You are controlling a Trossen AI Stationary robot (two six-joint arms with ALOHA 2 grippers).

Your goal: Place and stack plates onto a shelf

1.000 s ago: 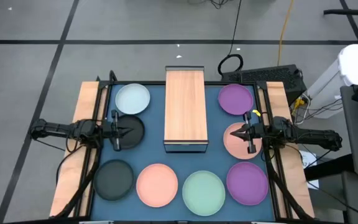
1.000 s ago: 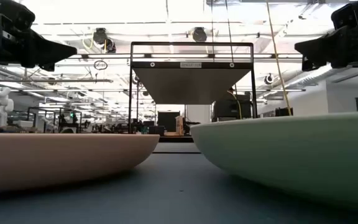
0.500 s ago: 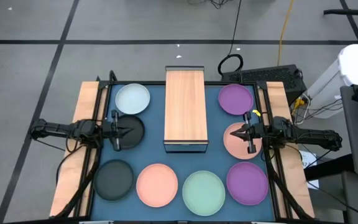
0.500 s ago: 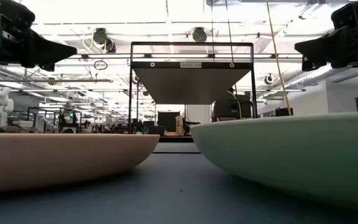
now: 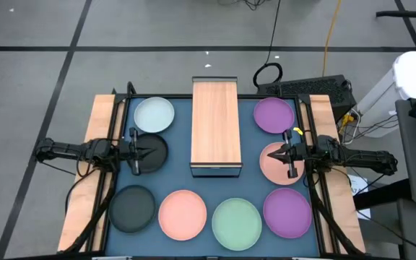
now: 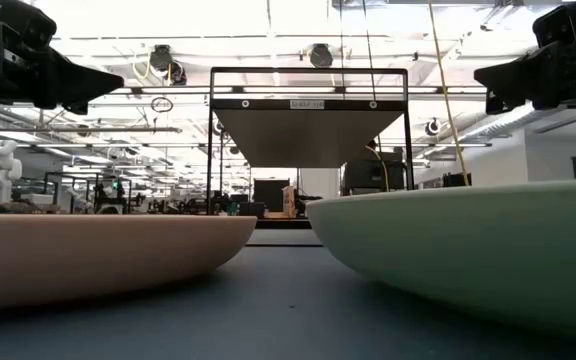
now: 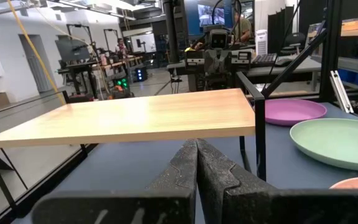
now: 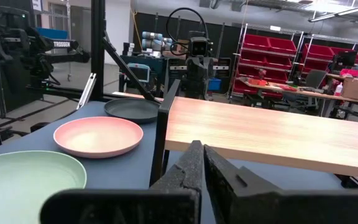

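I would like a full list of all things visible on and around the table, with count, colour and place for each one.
Shelf: one, light wood top with dark frame, centre of the mat, nothing on it.
Black plates: two, one at left middle under the left gripper, one at front left.
Purple plates: two, back right and front right.
Pink plates: two, one at front, one at right middle under the right gripper.
Pale blue plate: one, back left.
Mint green plate: one, front centre.
Mat: one, dark blue, covers the table.
Left gripper: shut, above the black plate.
Right gripper: shut, above the pink plate.
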